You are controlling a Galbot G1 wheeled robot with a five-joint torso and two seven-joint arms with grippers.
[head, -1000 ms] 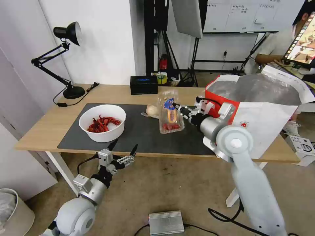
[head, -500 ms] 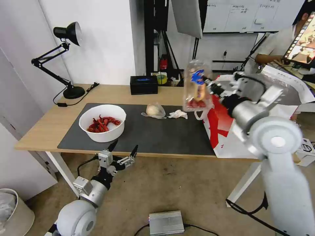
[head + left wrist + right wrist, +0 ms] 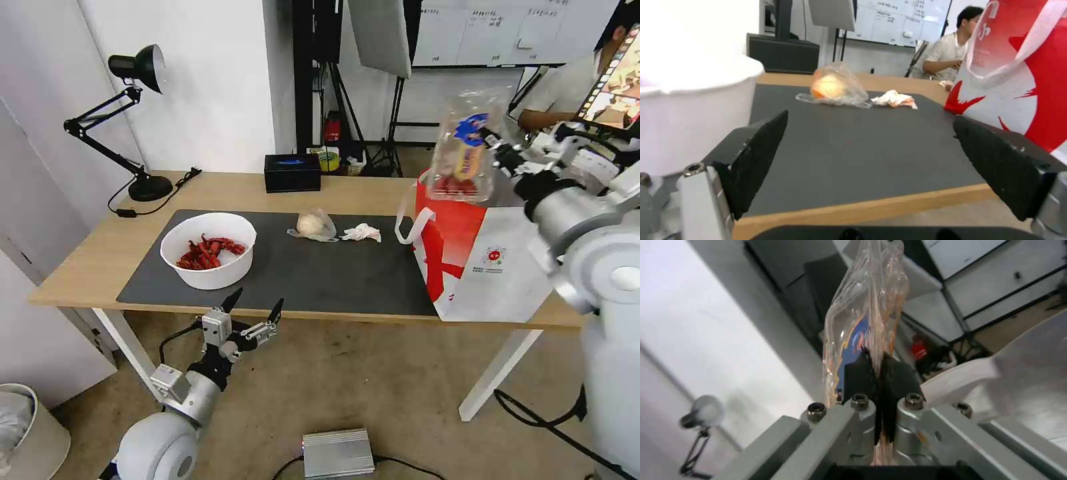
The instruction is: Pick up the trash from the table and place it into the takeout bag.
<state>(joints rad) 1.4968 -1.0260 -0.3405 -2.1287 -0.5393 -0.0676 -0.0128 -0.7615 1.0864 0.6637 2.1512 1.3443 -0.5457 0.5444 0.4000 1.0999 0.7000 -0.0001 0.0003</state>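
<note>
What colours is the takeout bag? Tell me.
The bag is white and red outside, with a small red logo; clearest in the head view.

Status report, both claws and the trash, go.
Right claw shut on blue-labelled plastic bag, held above takeout bag. Left claw open, in front of table edge. Bowl, tissue, clear bag on mat. Nothing in the way.

A lab or studio workspace: whiteboard [image 3: 507,30] on the wall, light stands [image 3: 393,107], a desk lamp [image 3: 127,120] on a wooden table [image 3: 87,260].
</note>
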